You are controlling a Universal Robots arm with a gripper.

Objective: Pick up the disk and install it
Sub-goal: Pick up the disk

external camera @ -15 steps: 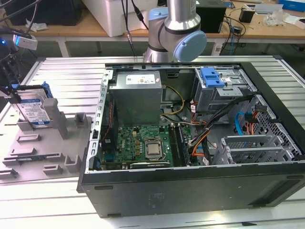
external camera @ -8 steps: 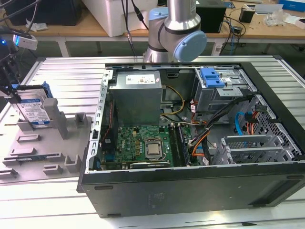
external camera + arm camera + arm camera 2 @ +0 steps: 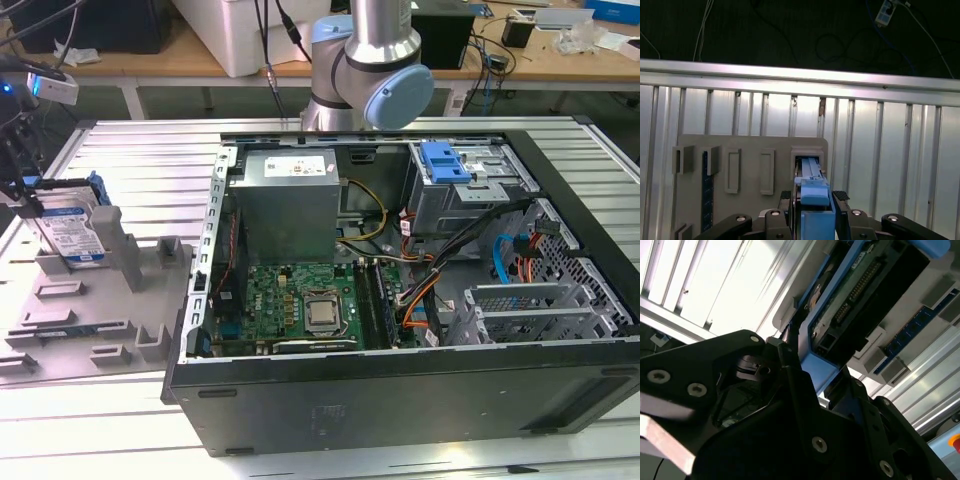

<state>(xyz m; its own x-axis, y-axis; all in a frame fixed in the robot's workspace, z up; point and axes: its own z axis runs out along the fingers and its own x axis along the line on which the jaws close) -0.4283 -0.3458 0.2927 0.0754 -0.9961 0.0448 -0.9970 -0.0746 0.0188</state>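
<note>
- At the exterior view's left, the gripper (image 3: 38, 205) is reaching down onto the disk (image 3: 72, 228). The disk is standing on its edge in a slot of the grey holder (image 3: 60, 330).
- In the second wrist view, the fingers (image 3: 790, 370) are lying against the blue frame of the disk on both sides. We are seeing no gap there, so we are judging that the gripper is closed on the disk.
- The lower edge of the disk is resting in the slot. We are therefore taking this as the pick-up step, at the moment of the grasp, with the lifting and the installing not yet done.
- Further right, the open computer case (image 3: 400, 400) is lying on its side, right next to the holder. The grey power-supply box (image 3: 290, 210) is sitting inside it.
- Near the exterior view's right, inside the case, the silver drive cage (image 3: 480, 195) with its blue latch (image 3: 445, 162) is sitting. We are supposing that it is the place for the disk, but we cannot tell whether its bay is free.
- In our judgement, the next move is asking for a firm hold and a straight pull along the slot, because the holder walls are standing just beside the disk.
</note>
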